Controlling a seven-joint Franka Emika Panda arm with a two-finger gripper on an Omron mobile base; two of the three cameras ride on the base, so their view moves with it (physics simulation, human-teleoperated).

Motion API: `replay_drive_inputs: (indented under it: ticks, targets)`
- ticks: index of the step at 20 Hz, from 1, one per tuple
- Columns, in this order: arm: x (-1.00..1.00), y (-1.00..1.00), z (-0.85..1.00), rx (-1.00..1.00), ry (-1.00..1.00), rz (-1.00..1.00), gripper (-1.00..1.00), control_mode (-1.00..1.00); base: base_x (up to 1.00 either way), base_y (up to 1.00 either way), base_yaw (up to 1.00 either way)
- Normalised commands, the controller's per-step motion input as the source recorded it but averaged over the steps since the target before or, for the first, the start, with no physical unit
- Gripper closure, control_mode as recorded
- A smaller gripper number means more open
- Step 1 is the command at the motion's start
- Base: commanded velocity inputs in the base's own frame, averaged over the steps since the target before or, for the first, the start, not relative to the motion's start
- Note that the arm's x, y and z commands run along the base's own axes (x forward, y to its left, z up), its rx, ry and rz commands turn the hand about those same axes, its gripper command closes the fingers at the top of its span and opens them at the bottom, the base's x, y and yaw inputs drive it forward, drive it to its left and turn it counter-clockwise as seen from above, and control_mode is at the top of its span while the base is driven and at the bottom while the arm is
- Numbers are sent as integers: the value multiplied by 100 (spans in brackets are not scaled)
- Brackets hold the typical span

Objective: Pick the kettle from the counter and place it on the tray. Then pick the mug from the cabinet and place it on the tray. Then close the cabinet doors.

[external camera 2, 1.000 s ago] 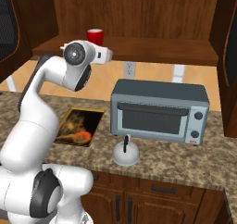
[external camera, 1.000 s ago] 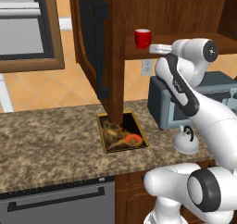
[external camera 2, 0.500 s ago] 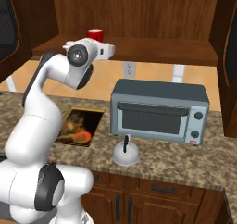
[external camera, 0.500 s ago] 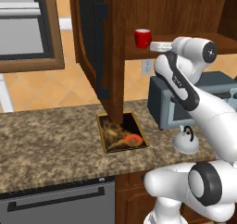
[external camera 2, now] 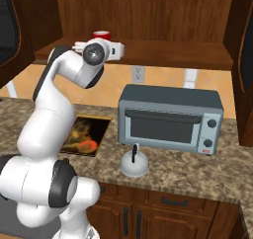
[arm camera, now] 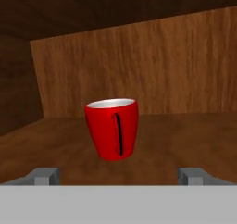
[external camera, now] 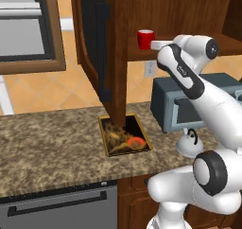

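Materials and finishes seen across the kitchen

A glossy red glaze is shown on the mug, set on the matt grained wood of the cabinet. The counter is rendered as speckled polished granite; at its 3 o'clock end, smooth pale metal is seen on the kettle and brushed grey metal on the toaster oven.

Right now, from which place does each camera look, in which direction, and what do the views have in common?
Left base view: behind the arm's left, looking forward and down at the counter, tray and mug; the white arm rises at lower right.
Right base view: behind the arm's right, facing the toaster oven and kettle; arm at lower left.
Hand view: on the hand, facing into the cabinet at the mug; open pincer tips at bottom.
Shared: all three see the mug.
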Motion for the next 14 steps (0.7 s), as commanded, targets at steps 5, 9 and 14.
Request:
replay_drive_inputs:
  ticks: [5,9,14]
  targets:
    - [41,0,0,0,3,9,-100,-100,0,0,0]
    - [34,3,3,0,1,6,-100,-100,0,0,0]
    - [37,21,3,-2,1,2,-100,-100,0,0,0]
